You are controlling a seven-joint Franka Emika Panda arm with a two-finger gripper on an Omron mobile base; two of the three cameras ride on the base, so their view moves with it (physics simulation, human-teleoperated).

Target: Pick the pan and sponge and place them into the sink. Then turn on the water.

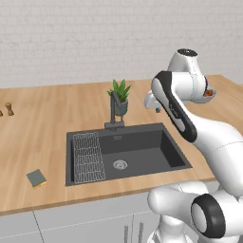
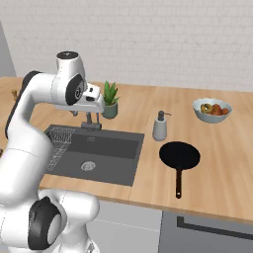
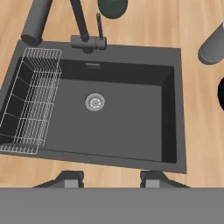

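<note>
My gripper (image 3: 111,178) hangs open above the sink's front edge and looks straight down, with nothing between its fingertips. The sink (image 3: 131,113) (image 1: 142,152) (image 2: 111,153) is a dark grey basin with a round drain and nothing lying on its floor. To the right of the sink the black pan (image 2: 180,155) rests on the wooden counter, its handle pointing toward the front edge. Its rim just shows in the hand view (image 3: 221,94). The sponge (image 1: 36,178) lies flat on the counter left of the sink. No water runs from the faucet (image 1: 115,110) (image 3: 81,26).
A wire rack (image 1: 88,156) (image 3: 30,100) fills the sink's left side. A potted plant (image 1: 120,97) stands behind the faucet. A soap dispenser (image 2: 160,126) (image 3: 214,46) stands between sink and pan. A fruit bowl (image 2: 212,109) sits at the back right, and small brown shakers (image 1: 9,109) at the far left.
</note>
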